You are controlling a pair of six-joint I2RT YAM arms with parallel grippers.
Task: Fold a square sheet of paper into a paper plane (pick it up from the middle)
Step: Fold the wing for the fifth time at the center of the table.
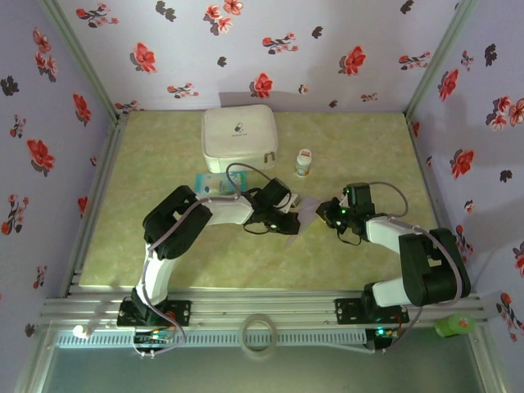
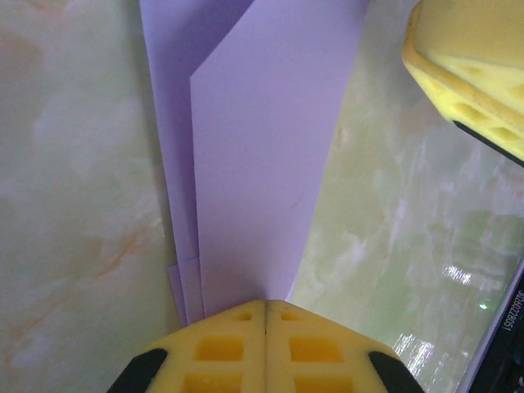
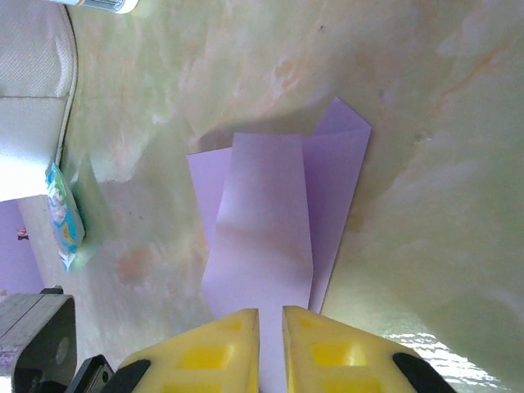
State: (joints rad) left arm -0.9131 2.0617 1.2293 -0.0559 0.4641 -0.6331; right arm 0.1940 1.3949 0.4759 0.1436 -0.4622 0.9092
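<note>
While the left end effector clamped the partly folded lavender sheet over the worktop's middle, the right end effector stood narrowly parted at its other end. Mid-fold, the next move probably called for a firm pinch there to crease a wing.

Left arm bent inward, jaws tight together; right arm opposite, jaws slightly apart.

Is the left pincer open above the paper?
No: the left pincer has its fingers pressed together on the folded paper.
</note>
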